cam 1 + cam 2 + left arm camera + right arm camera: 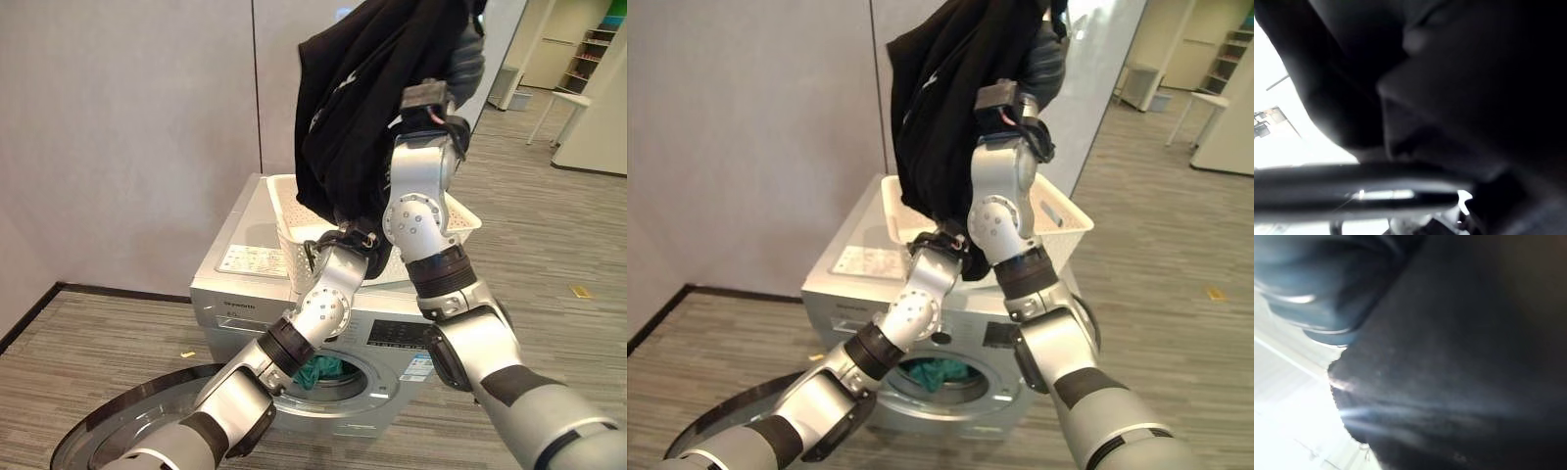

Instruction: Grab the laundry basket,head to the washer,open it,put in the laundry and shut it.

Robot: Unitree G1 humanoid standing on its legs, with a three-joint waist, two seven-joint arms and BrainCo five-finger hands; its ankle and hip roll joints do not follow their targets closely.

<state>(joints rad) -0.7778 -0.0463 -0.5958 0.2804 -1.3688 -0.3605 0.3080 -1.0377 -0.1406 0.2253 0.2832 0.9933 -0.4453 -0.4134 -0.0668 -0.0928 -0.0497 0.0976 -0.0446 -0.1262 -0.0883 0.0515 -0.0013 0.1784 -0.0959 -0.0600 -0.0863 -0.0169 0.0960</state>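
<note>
A black garment (362,108) hangs high above the white laundry basket (284,211), which stands on top of the silver washer (245,284). My right hand (470,59) is raised at the top of the view, with the garment bunched in its grip and trailing down from it. My left arm reaches up over the basket's front, and the hand is buried under the garment's lower hem. The washer's round door (127,416) lies swung open at the lower left. A teal cloth (318,370) sits inside the drum.
A grey partition wall stands right behind the washer. At the back right are a white table (573,98) and shelves (598,49). A small yellow scrap (581,291) lies on the wood-look floor to the right.
</note>
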